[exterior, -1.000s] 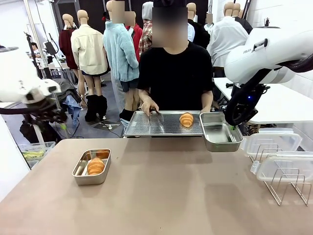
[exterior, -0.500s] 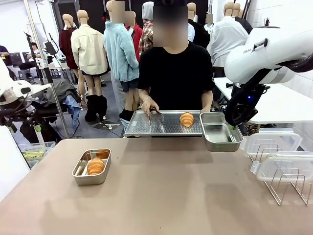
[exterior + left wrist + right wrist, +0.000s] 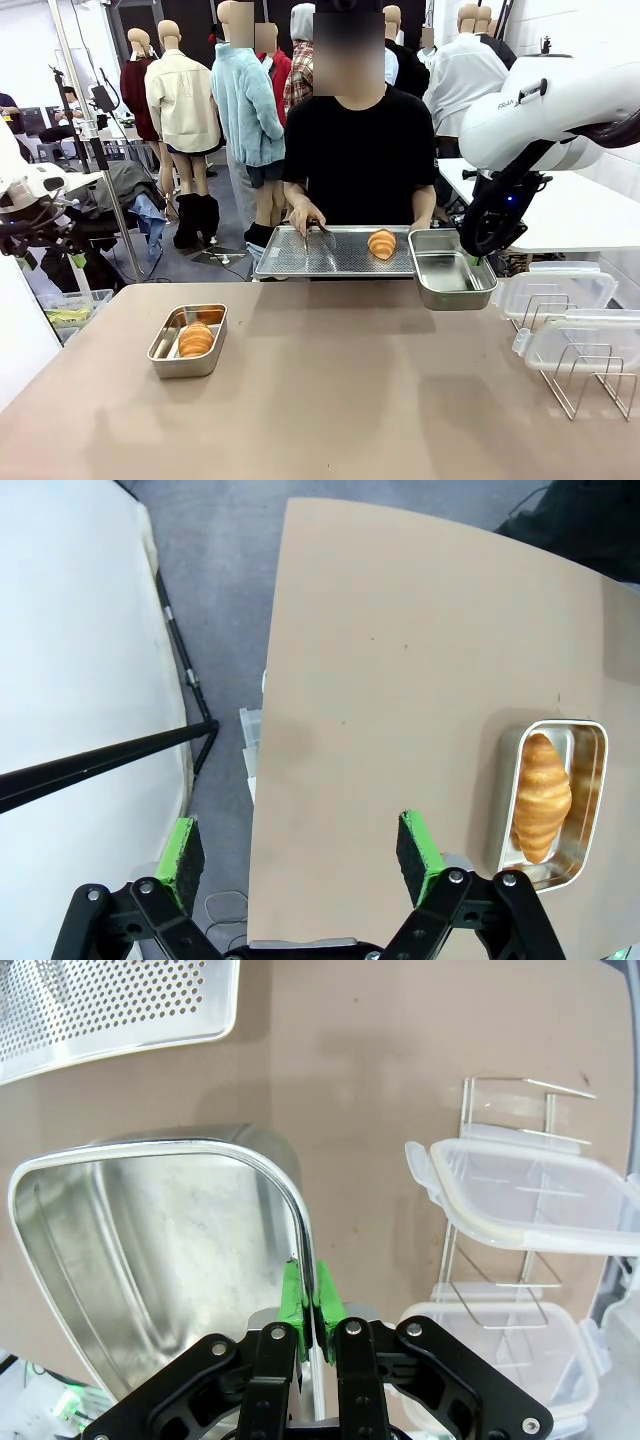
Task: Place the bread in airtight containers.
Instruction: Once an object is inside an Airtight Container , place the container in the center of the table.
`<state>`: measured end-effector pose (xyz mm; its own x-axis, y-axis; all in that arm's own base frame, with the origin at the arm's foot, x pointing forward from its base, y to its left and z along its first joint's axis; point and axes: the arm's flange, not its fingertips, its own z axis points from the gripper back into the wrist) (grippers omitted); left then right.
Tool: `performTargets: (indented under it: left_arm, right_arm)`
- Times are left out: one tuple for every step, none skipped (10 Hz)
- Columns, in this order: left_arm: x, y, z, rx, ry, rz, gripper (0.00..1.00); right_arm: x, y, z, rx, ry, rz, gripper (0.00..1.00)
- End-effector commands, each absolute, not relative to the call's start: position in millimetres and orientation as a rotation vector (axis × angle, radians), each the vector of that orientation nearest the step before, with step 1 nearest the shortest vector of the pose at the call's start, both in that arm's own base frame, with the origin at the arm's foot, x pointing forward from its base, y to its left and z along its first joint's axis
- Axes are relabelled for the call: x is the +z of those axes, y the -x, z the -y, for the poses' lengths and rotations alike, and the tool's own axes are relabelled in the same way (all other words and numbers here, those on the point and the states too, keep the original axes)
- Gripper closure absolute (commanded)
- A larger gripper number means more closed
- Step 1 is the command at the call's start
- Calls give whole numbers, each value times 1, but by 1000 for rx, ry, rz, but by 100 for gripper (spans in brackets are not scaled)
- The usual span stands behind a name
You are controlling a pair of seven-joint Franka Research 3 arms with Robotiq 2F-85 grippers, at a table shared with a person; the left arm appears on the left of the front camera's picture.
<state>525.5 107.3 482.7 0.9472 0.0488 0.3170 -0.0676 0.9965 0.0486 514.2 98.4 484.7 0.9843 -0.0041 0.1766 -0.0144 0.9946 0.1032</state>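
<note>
One golden-brown croissant-shaped roll with a ridged crust (image 3: 195,340) lies inside a small rectangular shiny steel tin with rounded corners (image 3: 186,371) standing on the left part of the tan surface (image 3: 350,400). The left wrist view shows the same roll (image 3: 541,796) lying lengthwise in that tin (image 3: 598,780). The second golden-brown roll (image 3: 381,244) sits on a flat perforated steel tray (image 3: 320,262) at the far edge, where a person in black has one hand (image 3: 300,217) on the tray.

Just to the right of the tray is a second, empty steel tin (image 3: 445,272). The right end effector (image 3: 311,1295) pinches the rim of this tin (image 3: 150,1250), its green pads (image 3: 292,1290) pressed together on the thin wall. The left end effector (image 3: 300,847) hangs over the surface's left edge, spread wide and holding nothing, well apart from the filled tin.

At the right, two clear plastic lids with whitish rims (image 3: 560,290) (image 3: 585,345) lean in a wire rack (image 3: 590,385).
</note>
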Motion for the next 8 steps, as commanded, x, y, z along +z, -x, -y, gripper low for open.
performTargets:
  left_arm:
    - [485,-525,-106,67,-77,322,0]
    - [485,-525,-106,67,-77,322,0]
    - [485,-525,-106,67,-77,322,0]
    - [485,-525,-106,67,-77,322,0]
    - [485,-525,-106,67,-77,322,0]
    - [485,-525,-106,67,-77,322,0]
    - [485,-525,-106,67,-77,322,0]
    - [485,-525,-106,67,-77,322,0]
  right_arm:
    - [488,-513,-98,4,-106,184,100]
    - [488,-513,-98,4,-106,184,100]
    - [488,-513,-98,4,-106,184,100]
    - [488,-513,-98,4,-106,184,100]
    - [488,-513,-98,4,-106,184,100]
    - [488,-513,-98,4,-106,184,100]
    - [488,-513,-98,4,-106,184,100]
    - [488,-513,-98,4,-106,184,100]
